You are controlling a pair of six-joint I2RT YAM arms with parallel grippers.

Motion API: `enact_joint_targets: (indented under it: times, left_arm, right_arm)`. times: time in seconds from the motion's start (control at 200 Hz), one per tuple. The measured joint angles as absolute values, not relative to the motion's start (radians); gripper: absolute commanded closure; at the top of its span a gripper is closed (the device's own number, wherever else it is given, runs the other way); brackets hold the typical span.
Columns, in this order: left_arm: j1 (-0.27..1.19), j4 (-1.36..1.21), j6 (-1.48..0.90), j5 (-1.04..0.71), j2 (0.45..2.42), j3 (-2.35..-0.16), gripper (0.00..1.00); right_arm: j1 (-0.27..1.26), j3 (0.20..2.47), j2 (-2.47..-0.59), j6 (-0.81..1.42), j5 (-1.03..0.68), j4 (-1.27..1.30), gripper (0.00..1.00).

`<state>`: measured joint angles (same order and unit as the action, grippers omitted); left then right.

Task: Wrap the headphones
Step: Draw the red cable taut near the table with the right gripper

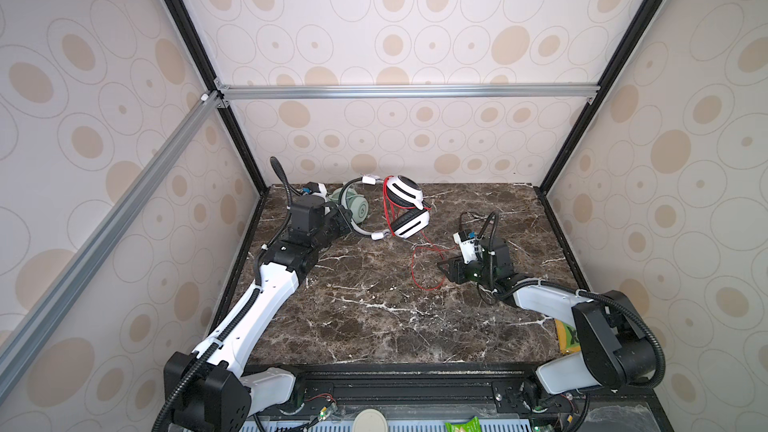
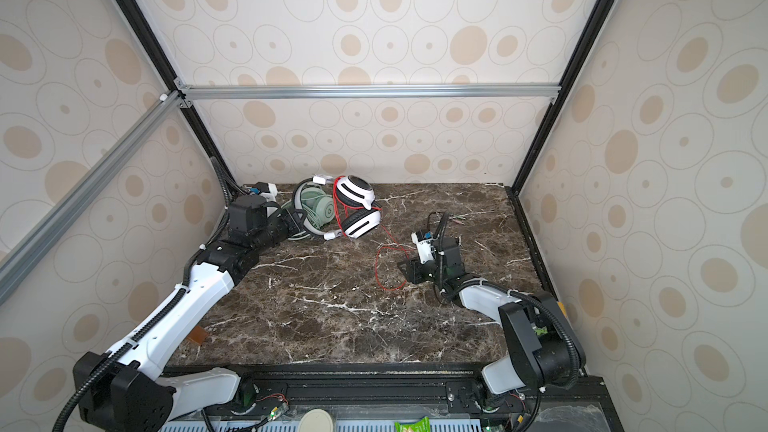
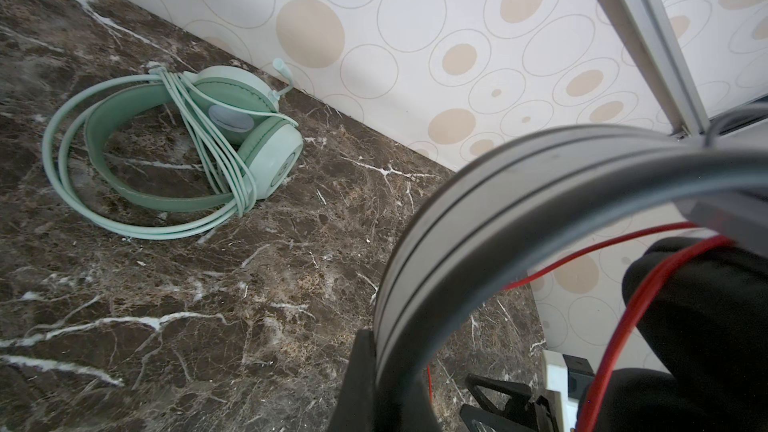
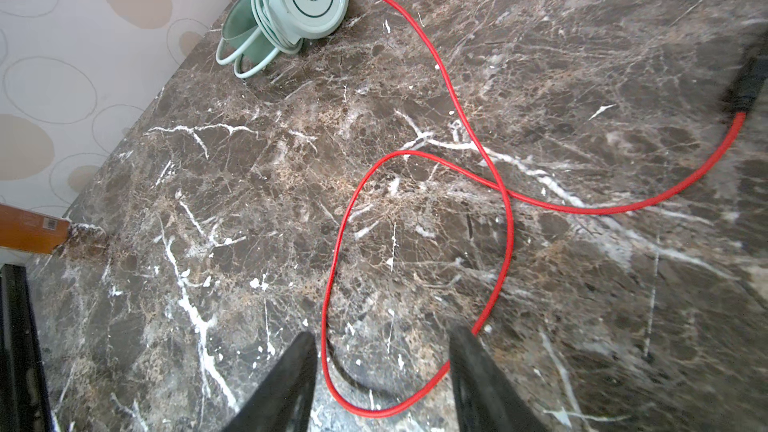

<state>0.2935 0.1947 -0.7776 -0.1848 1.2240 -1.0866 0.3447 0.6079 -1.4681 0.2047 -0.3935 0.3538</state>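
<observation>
i hold the left gripper clamped on the headband of the white headset. the right gripper stands half open and empty. the red cable lies looped flat between its fingers, trailing ahead, so the right arm is nearer.

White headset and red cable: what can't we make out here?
- How firm the grip of the left hand on the white headset is: its fingers show at the headband in both top views and on both sides of it in the left wrist view, but not how hard they press.
- End of the red cable: it runs into a blurred black piece cut off by the right wrist view's edge.
- Whether the right hand touches the cable: a finger covers it there, right wrist view.
</observation>
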Motion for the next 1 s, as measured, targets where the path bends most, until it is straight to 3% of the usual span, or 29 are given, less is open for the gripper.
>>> enact_joint_targets:
  times: [0.295, 1.0]
  left_arm:
    - [0.293, 0.187, -0.789, -0.199, 1.224, -1.074, 1.0]
    - [0.292, 0.17, -0.791, -0.219, 1.218, -1.07, 1.0]
  right_arm:
    - [0.349, 0.556, -1.468, 0.233, -0.373, 0.456, 0.52]
    - [0.398, 0.582, -1.47, 0.261, -0.34, 0.531, 0.47]
